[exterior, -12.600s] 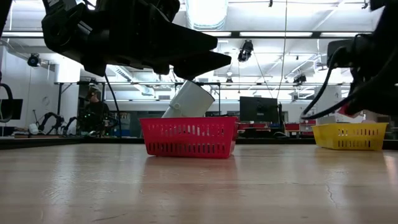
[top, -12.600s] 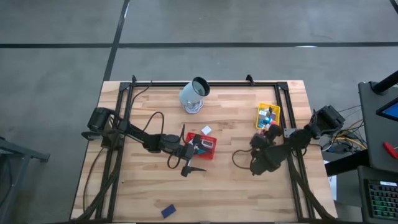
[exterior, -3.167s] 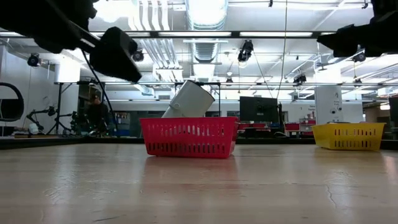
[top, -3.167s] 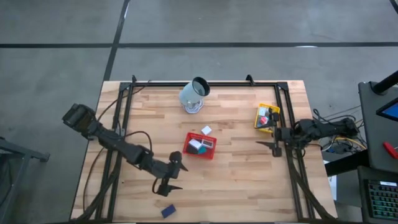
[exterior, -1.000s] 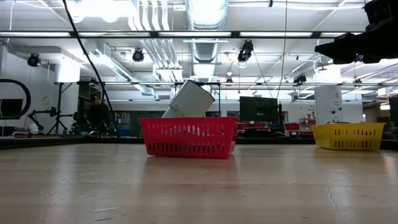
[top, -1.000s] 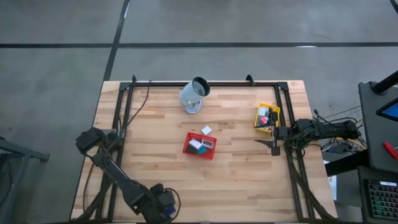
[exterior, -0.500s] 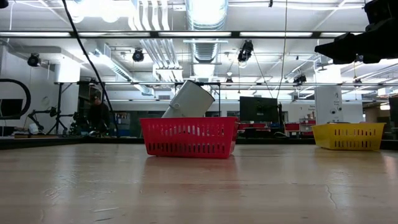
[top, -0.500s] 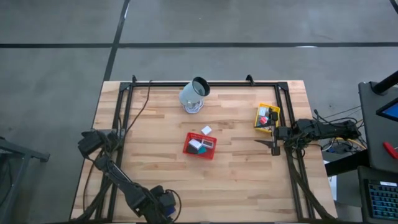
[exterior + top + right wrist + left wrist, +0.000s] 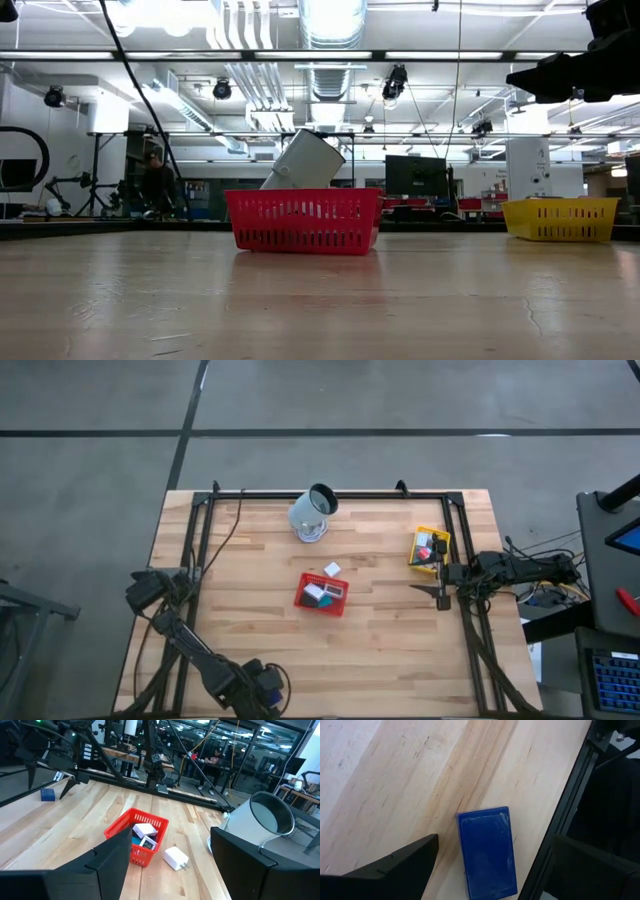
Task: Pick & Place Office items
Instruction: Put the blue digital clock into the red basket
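Left claw (image 9: 485,865): open, fingers spread to either side of the blue block (image 9: 486,851), at the counter's (image 9: 380,630) near edge.
Blue block: flat on the counter, beside the black frame rail (image 9: 565,815).
Right claw (image 9: 428,591): open, holding nothing, beside the yellow tray (image 9: 431,548).
Red tray (image 9: 322,594): mid-counter, small items inside.
White plug (image 9: 175,857): loose beside the red tray.
Pale cup (image 9: 313,511): tilted, at the counter's far side.
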Controlling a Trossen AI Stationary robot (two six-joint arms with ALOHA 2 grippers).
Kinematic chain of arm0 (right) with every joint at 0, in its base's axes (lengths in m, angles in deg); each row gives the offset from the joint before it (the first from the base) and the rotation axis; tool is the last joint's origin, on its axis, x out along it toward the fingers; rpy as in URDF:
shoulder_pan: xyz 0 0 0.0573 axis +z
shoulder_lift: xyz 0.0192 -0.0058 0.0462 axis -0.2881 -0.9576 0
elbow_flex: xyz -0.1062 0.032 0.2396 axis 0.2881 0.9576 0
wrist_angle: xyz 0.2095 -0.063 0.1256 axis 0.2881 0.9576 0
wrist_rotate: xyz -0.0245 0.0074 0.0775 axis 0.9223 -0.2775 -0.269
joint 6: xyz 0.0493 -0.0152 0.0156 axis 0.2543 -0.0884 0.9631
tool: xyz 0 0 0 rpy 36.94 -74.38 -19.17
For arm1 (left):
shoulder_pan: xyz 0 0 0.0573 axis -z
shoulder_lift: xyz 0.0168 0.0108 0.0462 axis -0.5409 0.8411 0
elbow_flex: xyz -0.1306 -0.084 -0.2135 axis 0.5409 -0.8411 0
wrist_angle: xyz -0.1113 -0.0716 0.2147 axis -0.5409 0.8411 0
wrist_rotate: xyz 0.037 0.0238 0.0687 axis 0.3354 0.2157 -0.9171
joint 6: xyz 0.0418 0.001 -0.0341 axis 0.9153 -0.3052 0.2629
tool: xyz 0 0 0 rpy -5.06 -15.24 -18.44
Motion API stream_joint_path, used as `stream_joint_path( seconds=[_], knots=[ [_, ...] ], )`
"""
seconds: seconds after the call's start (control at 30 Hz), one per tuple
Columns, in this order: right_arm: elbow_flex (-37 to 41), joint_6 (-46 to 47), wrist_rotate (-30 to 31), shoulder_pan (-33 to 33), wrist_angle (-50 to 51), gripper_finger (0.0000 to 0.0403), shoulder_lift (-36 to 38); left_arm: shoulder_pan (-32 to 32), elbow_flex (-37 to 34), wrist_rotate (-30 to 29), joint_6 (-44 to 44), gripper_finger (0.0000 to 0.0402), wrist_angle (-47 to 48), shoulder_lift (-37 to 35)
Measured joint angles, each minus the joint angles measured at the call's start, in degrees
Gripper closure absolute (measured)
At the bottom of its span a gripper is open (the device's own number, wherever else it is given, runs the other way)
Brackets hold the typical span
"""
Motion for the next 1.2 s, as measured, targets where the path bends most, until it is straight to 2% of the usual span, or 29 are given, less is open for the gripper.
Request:
stream_joint_path(
  seconds=[0.4, 0.83, 0.93, 1.07, 1.2],
  knots=[
    [0.0, 0.0, 0.0, 0.0, 0.5, 0.0135, 0.0, 0.1, 0.1, -0.7, -2.3, 0.0008, 0.0, 0.8],
    [0.0, 0.0, 0.0, 0.0, 0.9, 0.0133, 0.0, 0.2, 0.0, -0.3, -3.0, 0.0026, 0.9, 0.8],
    [0.0, 0.0, 0.0, 0.0, 0.9, 0.0133, 0.0, -0.6, 2.5, 1.9, -1.1, 0.0026, 5.8, 0.8],
    [0.0, 0.3, 0.1, 0.0, 0.9, 0.0138, 0.0, -1.4, 9.5, 2.5, 3.3, 0.0026, 21.0, 1.5],
    [0.0, 1.0, 0.3, 0.0, 0.9, 0.0142, 0.0, -1.8, 14.2, 1.7, 5.6, 0.0026, 24.3, 2.5]
  ],
)
